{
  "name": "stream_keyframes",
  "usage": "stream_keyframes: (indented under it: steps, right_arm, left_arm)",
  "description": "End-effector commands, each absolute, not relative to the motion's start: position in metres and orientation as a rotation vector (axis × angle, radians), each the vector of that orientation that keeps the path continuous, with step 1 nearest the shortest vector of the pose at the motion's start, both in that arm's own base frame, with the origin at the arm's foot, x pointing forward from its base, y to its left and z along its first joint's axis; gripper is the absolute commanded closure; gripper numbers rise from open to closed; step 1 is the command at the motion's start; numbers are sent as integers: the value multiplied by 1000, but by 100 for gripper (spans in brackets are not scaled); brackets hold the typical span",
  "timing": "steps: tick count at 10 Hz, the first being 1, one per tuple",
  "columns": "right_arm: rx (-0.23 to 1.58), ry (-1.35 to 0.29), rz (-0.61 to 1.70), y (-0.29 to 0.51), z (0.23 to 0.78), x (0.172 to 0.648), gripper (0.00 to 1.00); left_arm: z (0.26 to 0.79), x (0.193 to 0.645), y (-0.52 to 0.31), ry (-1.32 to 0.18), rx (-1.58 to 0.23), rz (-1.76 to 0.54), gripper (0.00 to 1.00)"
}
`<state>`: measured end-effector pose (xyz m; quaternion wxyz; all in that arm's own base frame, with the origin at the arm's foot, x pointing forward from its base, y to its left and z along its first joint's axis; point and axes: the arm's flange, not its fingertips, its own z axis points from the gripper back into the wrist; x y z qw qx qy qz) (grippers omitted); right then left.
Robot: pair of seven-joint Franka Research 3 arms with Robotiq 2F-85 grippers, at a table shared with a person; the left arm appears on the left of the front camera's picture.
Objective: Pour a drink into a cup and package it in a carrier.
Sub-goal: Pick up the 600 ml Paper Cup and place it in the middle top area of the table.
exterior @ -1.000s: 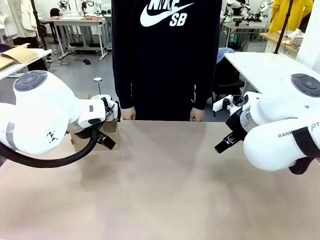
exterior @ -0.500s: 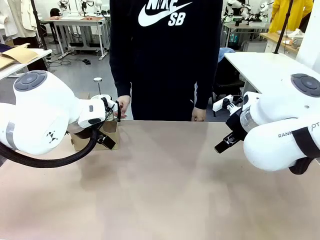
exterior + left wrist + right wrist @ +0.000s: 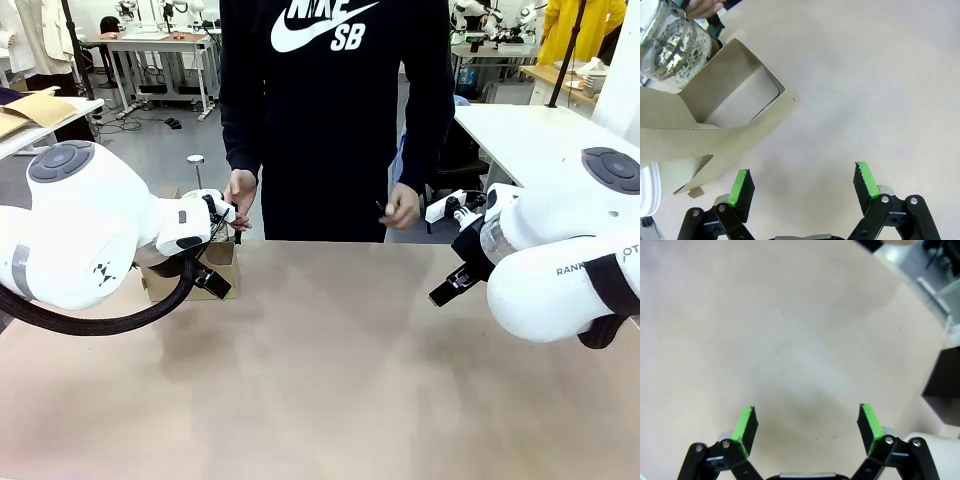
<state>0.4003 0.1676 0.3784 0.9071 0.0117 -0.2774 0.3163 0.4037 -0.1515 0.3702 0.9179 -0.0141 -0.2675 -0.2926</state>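
Note:
The brown cardboard carrier (image 3: 715,132) (image 3: 222,256) lies at the upper left of the left wrist view, and its corner peeks out behind my left arm. A pale rounded surface (image 3: 742,97) fills its pocket; I cannot tell whether this is the cup. Beyond the carrier stands the clear glass jug (image 3: 670,45) with dark specks inside and a person's hand (image 3: 702,6) on it. My left gripper (image 3: 803,184) hovers open over bare table beside the carrier. My right gripper (image 3: 807,426) is open above bare table, and both black fingers are visible.
A person stands at the far edge, one hand (image 3: 240,190) by my left arm and the other hand (image 3: 402,205) raised, holding something small. A black box (image 3: 942,385) sits at the right edge of the right wrist view. The tan table (image 3: 330,370) stretches between the arms.
The person's hands have lifted off the table edge: one has moved towards the jug by my left arm, the other has risen in front of the body. Both arms are still where they were.

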Motion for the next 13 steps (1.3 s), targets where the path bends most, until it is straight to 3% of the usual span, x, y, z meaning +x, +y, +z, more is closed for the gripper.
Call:
stream_keyframes:
  steps: [1,4,6,10,13]
  right_arm:
    - [121,-555,687,150,438,435,0]
    - [306,-562,766,66,530,474,0]
    - [504,-628,880,-27,548,474,0]
    - [670,-893,960,-180,485,435,0]
    - [772,-1081,1006,-215,416,423,0]
  left_arm:
    - [370,404,-152,-550,-29,-602,0]
    - [370,404,-152,-550,-29,-602,0]
    - [370,404,-152,-550,-29,-602,0]
    - [370,404,-152,-550,-29,-602,0]
    - [370,404,-152,-550,-29,-602,0]
